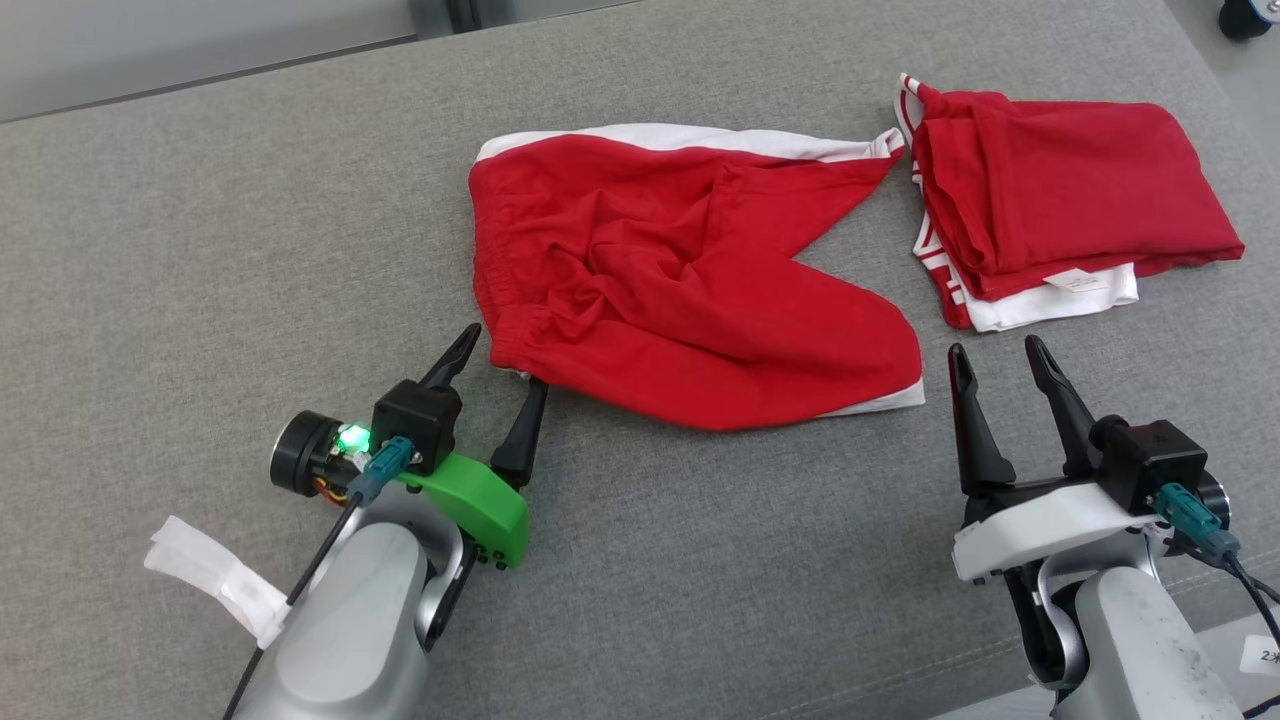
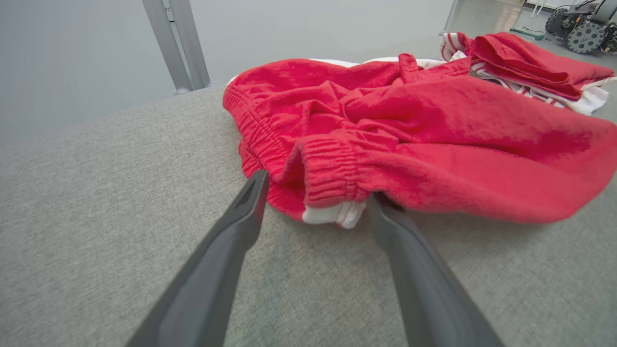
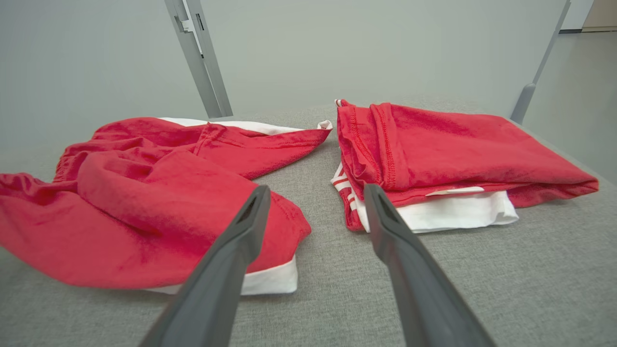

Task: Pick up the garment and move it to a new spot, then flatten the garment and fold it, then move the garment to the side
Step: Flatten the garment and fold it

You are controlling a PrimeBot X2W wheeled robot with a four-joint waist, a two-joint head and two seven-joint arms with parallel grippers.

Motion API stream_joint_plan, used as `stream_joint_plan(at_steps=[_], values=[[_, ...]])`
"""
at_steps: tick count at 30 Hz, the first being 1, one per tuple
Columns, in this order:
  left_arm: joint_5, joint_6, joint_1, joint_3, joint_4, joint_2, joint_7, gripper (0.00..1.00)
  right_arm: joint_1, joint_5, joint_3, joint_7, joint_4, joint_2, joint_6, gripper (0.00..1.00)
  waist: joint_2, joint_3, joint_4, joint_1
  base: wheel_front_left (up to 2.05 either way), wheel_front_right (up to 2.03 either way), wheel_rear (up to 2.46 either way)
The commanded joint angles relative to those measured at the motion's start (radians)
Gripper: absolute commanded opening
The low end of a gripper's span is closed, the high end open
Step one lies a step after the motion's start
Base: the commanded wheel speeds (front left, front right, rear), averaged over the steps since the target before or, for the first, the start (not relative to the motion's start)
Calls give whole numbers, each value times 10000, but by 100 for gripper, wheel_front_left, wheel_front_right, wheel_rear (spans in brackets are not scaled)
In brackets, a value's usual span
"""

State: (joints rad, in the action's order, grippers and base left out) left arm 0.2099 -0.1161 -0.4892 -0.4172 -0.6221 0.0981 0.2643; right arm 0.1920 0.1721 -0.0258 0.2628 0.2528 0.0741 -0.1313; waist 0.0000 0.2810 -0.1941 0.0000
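The garment [image 1: 680, 290], red shorts with white trim, lies crumpled and spread in the middle of the grey fabric table [image 1: 200, 250]. My left gripper [image 1: 506, 358] stands open at its near-left waistband corner. In the left wrist view the gathered waistband [image 2: 332, 168] sits between the fingertips, and one fingertip [image 2: 381, 212] is tucked just under the cloth edge. My right gripper [image 1: 995, 347] is open and holds nothing, low over the table. In the right wrist view it [image 3: 316, 190] points at the gap between the garment's white-hemmed leg [image 3: 144, 202] and a folded pile.
A folded pile of red and white clothes [image 1: 1060, 200] lies at the right of the table, close to the garment's far corner. Behind the table, grey metal posts [image 3: 200, 58] rise. A wheeled machine [image 2: 583, 29] stands on the floor beyond the far right corner.
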Motion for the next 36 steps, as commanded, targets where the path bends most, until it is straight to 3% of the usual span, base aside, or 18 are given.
stream_joint_plan(at_steps=[1, 13, 14, 16, 24, 36], values=[[-82, -52, 173, 78, 153, 58, -5, 100, 114, -59, 5, 24, 13, -23, 11, 100, 0, -19, 22, 0, 0, 0, 0], [-131, -137, 237, -83, 281, 132, -5, 100, 170, 0, -94, 24, 236, -110, 11, 100, 0, 1, -46, 0, 0, 0, 0], [-75, -143, 206, -153, 249, 139, -5, 83, 156, 8, -86, 24, 334, -115, 11, 100, 0, 10, -71, 0, 0, 0, 0], [70, -144, 144, -297, 270, 154, -5, 0, 129, 4, -51, 24, 565, -117, 11, 100, 0, 20, -97, 0, 0, 0, 0], [298, -147, 447, 180, 878, 246, -5, 0, 214, -155, -123, 25, 1821, -121, 11, 100, 0, -138, 10, 0, 0, 0, 0], [-236, -83, 659, 679, 635, 11, -5, 0, 661, -347, -915, -38, 2923, -6, 11, 100, 0, -285, 425, 0, 0, 0, 0]])
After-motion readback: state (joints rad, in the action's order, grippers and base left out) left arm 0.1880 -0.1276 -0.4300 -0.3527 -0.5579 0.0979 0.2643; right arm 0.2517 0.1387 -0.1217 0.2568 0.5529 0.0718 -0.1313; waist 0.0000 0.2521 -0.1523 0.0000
